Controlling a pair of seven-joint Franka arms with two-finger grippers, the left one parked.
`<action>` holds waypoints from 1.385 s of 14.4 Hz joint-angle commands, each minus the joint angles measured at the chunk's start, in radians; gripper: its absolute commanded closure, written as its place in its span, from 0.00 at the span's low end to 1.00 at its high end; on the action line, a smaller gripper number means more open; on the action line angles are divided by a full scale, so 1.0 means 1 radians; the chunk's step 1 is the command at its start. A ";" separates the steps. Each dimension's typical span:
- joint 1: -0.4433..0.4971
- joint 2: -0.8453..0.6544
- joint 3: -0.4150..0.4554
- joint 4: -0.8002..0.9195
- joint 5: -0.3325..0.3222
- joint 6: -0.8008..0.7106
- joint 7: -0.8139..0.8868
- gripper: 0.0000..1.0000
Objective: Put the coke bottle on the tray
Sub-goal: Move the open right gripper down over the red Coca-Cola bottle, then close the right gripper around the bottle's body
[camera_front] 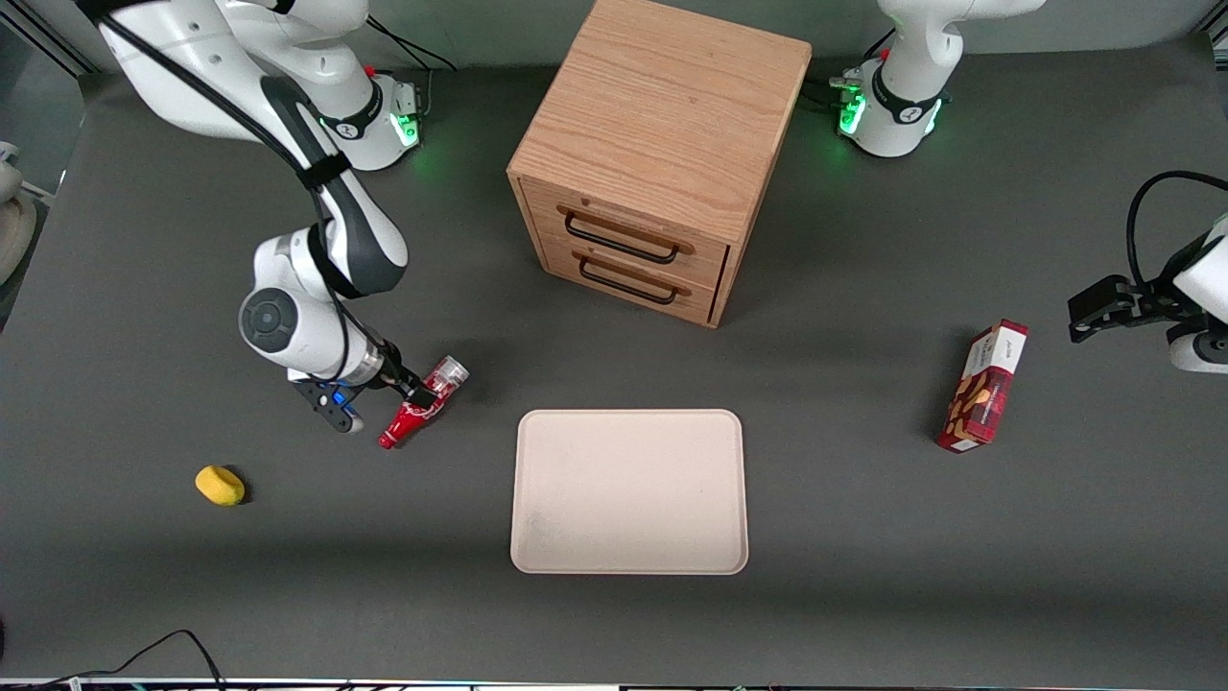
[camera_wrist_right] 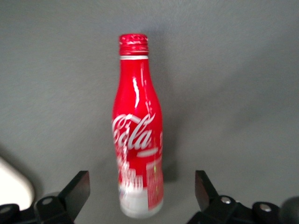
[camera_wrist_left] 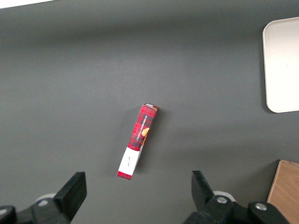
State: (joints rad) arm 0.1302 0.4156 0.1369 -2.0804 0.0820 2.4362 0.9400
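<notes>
The tray [camera_front: 628, 491] is being shown nearest the front camera, lying flat on the dark table [camera_front: 863, 576] with nothing on it; it is judged to be left bare so that the bottle can be received. The coke bottle [camera_front: 419, 403] is being seen at about ten o'clock from the tray, near its corner but apart from it, not on it. It appears to be lying on its side on the table, silver base pointing toward one o'clock and red cap toward seven o'clock.

The gripper [camera_front: 382, 403] is being held above the bottle, at the working arm's end of the table. In the right wrist view the gripper [camera_wrist_right: 140, 186] is being presented with its jaws spread wide, one finger on each side of the base of the coke bottle [camera_wrist_right: 138, 144] with clear gaps; nothing is being gripped. This pose is judged to be preparation for closing on the body.

White script is being read on the red body as part of "Coca-Cola"; the smaller print near the base cannot be made out. The red-and-white snack box [camera_front: 983, 386] is being left toward the parked arm's end, at about two o'clock from the tray; its lettering cannot be read.
</notes>
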 commanded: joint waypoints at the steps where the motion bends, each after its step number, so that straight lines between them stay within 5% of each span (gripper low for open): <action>1: 0.005 0.057 0.000 -0.010 0.004 0.090 0.028 0.00; 6: 0.005 0.087 0.000 -0.010 0.002 0.124 0.028 0.02; 8: 0.005 0.094 0.000 -0.004 0.002 0.126 0.028 0.23; 13: 0.005 0.085 0.000 0.025 0.002 0.118 0.026 0.95; 17: 0.005 0.060 0.000 0.168 -0.010 -0.049 0.011 1.00; 20: 0.040 0.103 0.016 0.455 -0.100 -0.312 0.008 1.00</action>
State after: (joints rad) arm 0.1357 0.4968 0.1442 -1.8197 0.0254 2.2856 0.9424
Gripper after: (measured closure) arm 0.463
